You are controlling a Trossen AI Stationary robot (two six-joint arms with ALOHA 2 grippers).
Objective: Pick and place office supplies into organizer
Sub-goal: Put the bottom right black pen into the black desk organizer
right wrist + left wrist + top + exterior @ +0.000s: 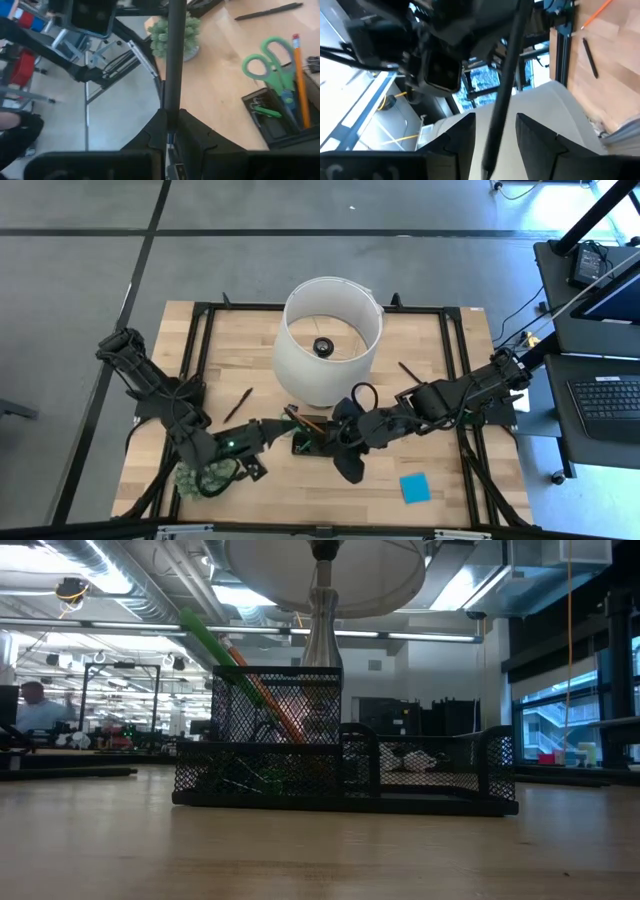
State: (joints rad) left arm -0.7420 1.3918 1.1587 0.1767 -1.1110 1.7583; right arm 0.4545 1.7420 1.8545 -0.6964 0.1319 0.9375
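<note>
Count: 3 dark pens, 1 pair of scissors (272,65), 1 blue sticky pad (415,488), 1 organizer (430,775), 1 lampshade (325,345), 1 plant ball (205,477). Pencils: 1 for sure, poss. 2. The left wrist cam shows an orange pencil on the wood (595,12), and I can't tell if it's a separate one.

Organizer sits front-centre of the table (450,480), just in front of the lampshade. Its tall compartment holds the scissors, green handles up, and the orange pencil (298,75), both leaning. The low compartment has a small green item (265,111).

2 table pens lie loose, one left of the lampshade (237,406) and one right of it (410,370). The sticky pad is near the front right, well apart from the organizer.

Left gripper (495,120) is at the organizer's left side. Its fingers (535,135) are spread, and the third pen (507,75) runs between them with a gap on each side, so it isn't clamped.

Right gripper (170,112) is at the organizer's right side, clenched on that same third pen (175,50), which sticks straight out past the fingertips.
</note>
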